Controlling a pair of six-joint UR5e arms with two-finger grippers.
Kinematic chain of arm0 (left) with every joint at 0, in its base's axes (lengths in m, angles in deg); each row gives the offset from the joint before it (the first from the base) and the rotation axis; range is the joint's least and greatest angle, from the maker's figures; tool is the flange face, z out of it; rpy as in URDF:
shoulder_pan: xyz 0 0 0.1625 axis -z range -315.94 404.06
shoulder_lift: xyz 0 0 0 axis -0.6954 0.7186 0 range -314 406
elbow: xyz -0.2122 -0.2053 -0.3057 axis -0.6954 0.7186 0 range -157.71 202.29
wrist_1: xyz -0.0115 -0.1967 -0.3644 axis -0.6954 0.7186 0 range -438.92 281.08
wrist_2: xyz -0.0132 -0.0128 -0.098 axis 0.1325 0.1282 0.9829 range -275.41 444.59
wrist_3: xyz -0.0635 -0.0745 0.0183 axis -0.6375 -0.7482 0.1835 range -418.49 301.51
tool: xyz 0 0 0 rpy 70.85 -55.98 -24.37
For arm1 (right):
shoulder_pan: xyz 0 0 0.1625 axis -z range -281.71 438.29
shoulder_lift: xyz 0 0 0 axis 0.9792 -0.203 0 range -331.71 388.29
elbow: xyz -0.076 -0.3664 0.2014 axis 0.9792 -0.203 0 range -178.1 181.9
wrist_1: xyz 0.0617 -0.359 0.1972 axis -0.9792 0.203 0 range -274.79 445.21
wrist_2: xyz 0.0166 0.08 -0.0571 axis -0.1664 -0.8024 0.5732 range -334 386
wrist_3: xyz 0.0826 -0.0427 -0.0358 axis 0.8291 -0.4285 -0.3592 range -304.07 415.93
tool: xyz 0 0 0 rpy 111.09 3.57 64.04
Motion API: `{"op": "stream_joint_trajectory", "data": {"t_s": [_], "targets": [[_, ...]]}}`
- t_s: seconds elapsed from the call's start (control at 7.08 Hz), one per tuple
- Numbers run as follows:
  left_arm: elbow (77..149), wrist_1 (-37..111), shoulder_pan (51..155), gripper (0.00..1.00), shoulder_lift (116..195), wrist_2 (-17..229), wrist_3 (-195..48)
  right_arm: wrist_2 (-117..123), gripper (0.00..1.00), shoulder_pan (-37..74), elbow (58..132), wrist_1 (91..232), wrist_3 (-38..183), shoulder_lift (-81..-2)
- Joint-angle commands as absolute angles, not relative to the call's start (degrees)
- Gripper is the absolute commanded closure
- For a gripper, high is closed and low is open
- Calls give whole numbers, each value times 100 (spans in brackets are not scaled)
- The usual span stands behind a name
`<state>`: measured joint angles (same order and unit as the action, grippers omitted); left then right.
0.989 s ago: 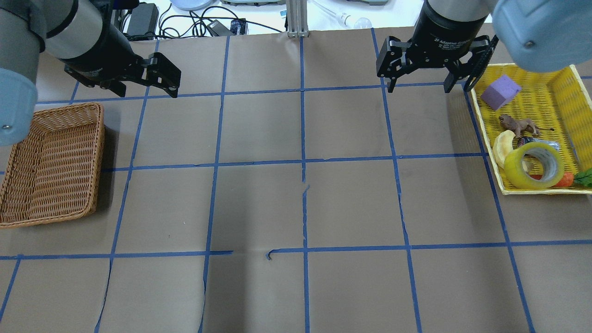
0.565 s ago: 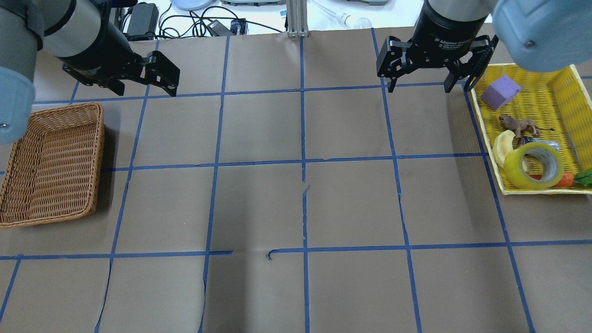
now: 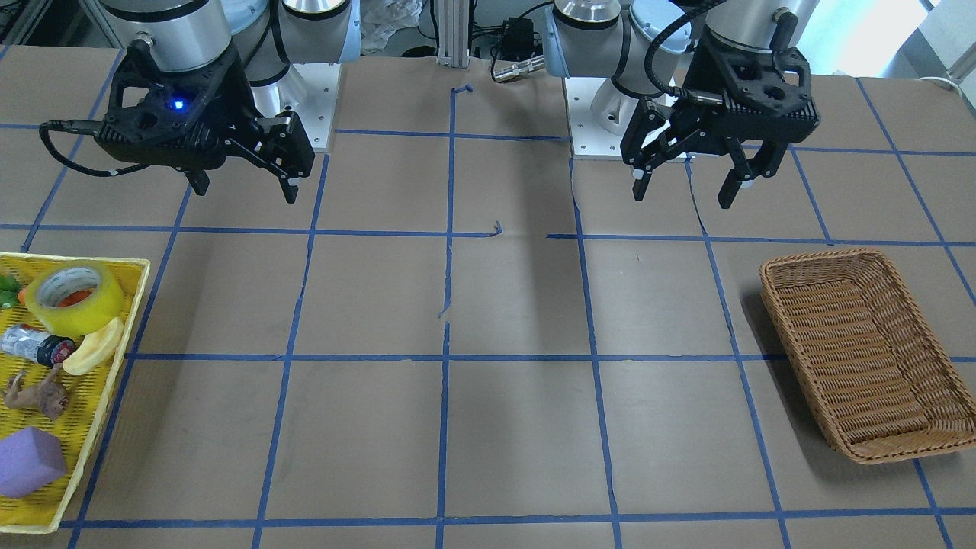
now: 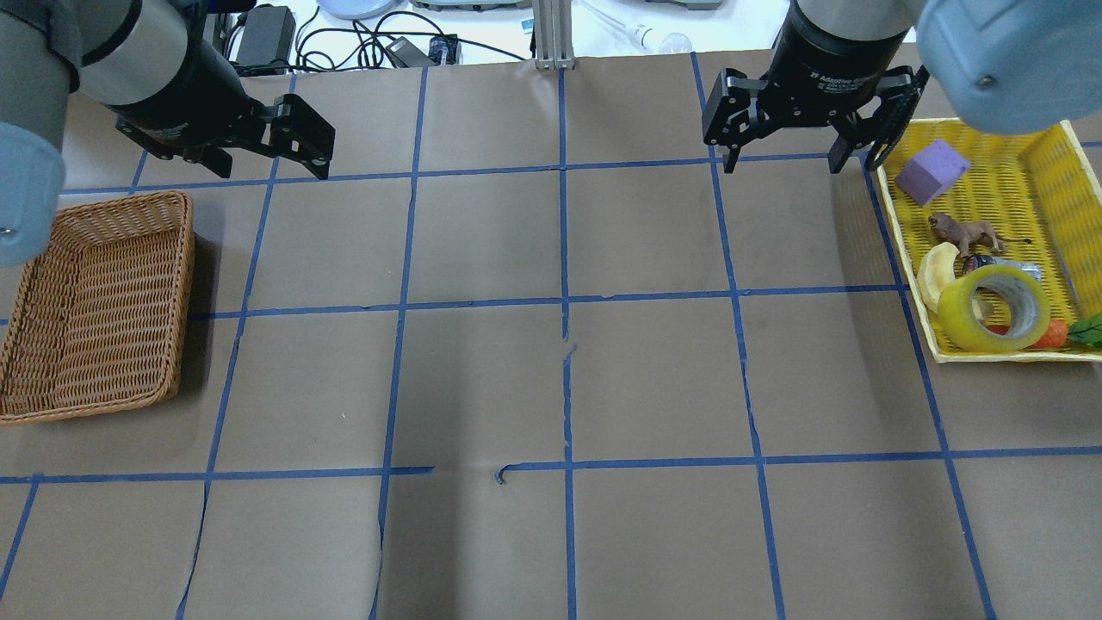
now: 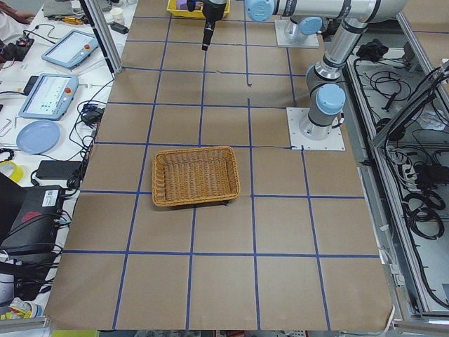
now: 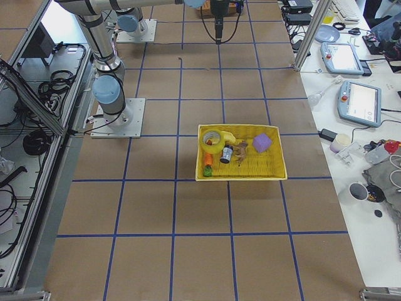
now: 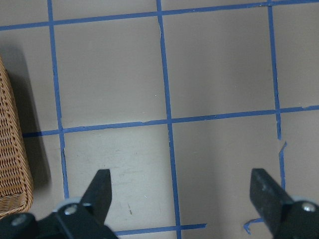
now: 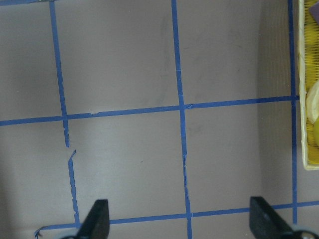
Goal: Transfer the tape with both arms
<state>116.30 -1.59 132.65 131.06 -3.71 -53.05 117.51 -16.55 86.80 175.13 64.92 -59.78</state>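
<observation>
Right gripper (image 4: 785,153) is hanging wide open, empty | left gripper (image 4: 274,168) is gaping wide too, empty | tape (image 4: 956,314) is sitting in the yellow tray (image 4: 904,250), well off to the side of the right fingers (image 8: 264,221), crowding the banana (image 4: 934,275) | risk: I'm picturing fingers snagging the banana or tray wall, or the roll slipping at hand-over.

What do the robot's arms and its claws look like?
Both arms are round silver-grey tubes, the left arm and the right arm, with light blue joint caps. Each ends in a black claw with two fingers: the left gripper, the right gripper. Thin black cables loop to the wrists. The right one has white lettering and a small blue light.
</observation>
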Motion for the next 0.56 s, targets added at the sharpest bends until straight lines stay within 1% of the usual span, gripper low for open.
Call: {"op": "stream_joint_trajectory", "data": {"t_s": [0.0, 0.42], "targets": [[11651, -175, 13265, 0, 13117, -366, -5304, 11758, 0, -1655, 8680, 17513, 6490, -5978], [11616, -184, 13239, 0, 13125, -366, -5313, 11749, 0, -1655, 8680, 17565, 6481, -5978]]}}
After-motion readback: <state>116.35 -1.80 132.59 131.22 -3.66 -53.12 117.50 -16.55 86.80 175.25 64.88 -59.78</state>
